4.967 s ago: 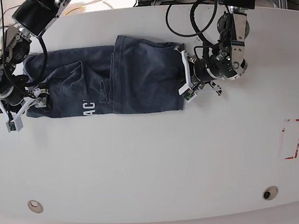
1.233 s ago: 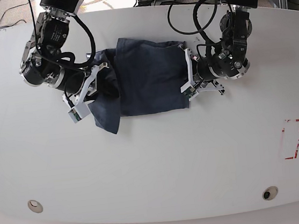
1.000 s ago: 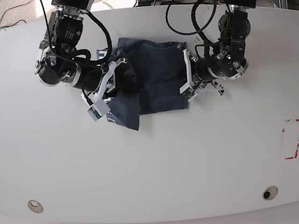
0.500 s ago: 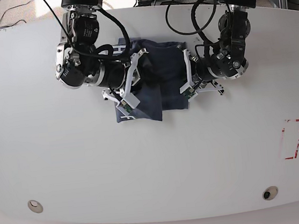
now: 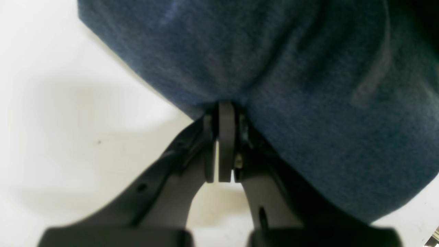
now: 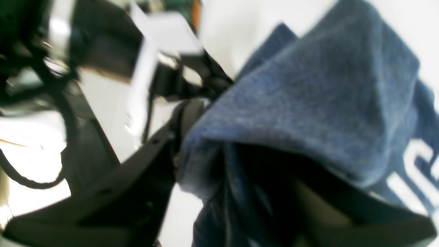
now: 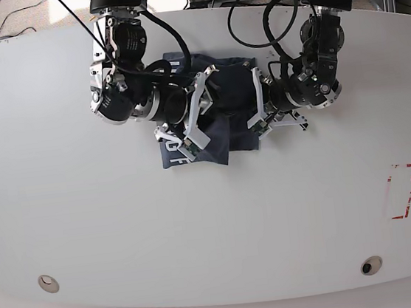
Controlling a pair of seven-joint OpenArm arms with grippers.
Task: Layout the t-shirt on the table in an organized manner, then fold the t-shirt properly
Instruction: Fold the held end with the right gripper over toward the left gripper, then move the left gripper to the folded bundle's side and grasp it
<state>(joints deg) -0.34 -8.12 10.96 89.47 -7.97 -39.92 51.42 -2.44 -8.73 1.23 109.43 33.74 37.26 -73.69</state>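
White worktop (image 7: pixel 214 227), red box mark (image 7: pixel 401 191) far rt. L jaws pinch blue t-shirt (image 7: pixel 223 115); R jaws: can't tell.

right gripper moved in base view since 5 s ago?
Yes. The right gripper has carried its end of the t-shirt from the table's left edge toward the left gripper, which stays put.

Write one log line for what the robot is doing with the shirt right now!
step: folding | t-shirt: on table, one side folded over | left hand: shut on shirt edge | right hand: over fold, grip unclear
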